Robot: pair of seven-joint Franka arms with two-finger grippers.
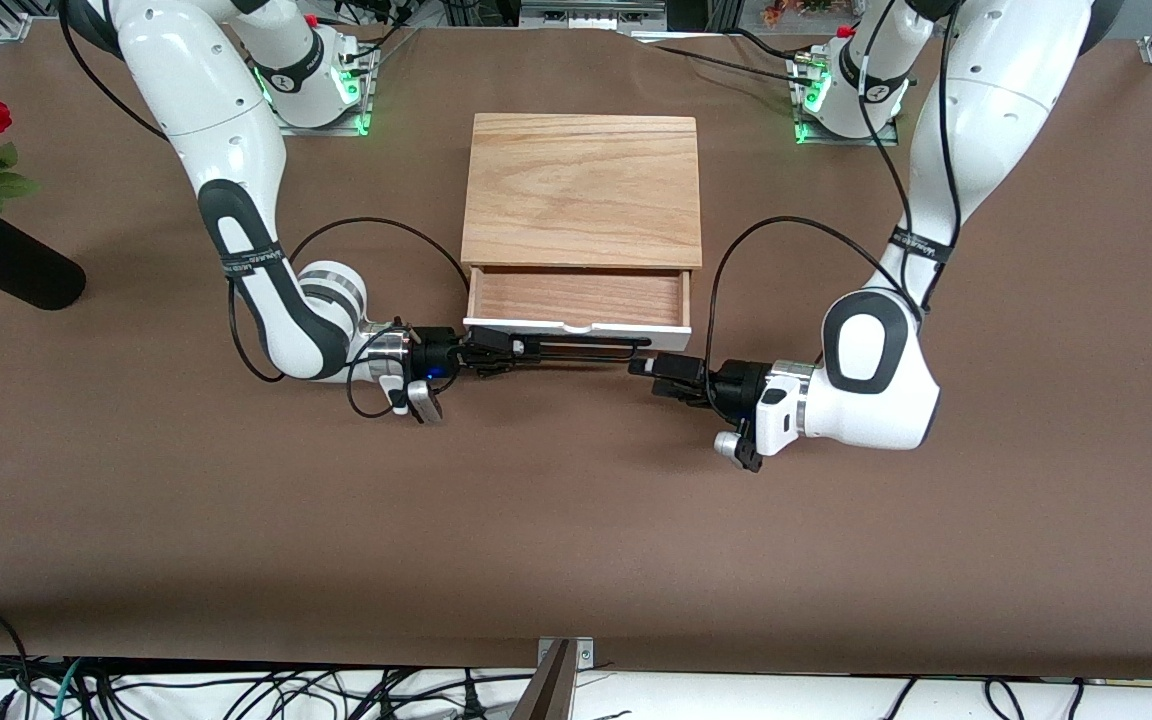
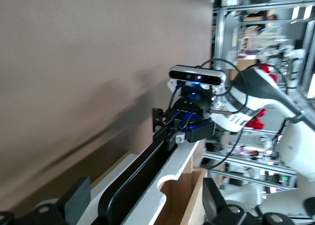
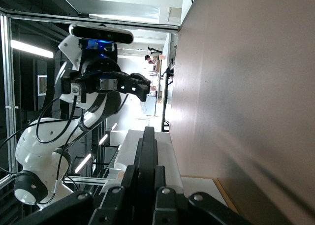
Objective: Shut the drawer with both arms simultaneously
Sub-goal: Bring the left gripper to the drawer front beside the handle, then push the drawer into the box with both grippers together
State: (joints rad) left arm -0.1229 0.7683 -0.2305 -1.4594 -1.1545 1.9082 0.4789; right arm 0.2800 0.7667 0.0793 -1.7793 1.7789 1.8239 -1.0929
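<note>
The drawer (image 1: 576,297) stands pulled out of the light-oak box (image 1: 581,190), its white front panel (image 1: 536,331) facing the front camera. The long black handle (image 1: 581,350) runs along the panel. My right gripper (image 1: 488,353) is shut on the handle's end toward the right arm; the right wrist view shows its fingers (image 3: 129,180) clamped on the handle (image 3: 147,146). My left gripper (image 1: 644,366) is open at the handle's other end. In the left wrist view its fingers (image 2: 74,200) stand wide apart around the handle (image 2: 142,176) and panel (image 2: 172,171), apart from both.
A black vase (image 1: 6,265) with red roses lies toward the right arm's end of the table. Black cables loop from both wrists beside the box. Bare brown table (image 1: 576,520) lies in front of the drawer.
</note>
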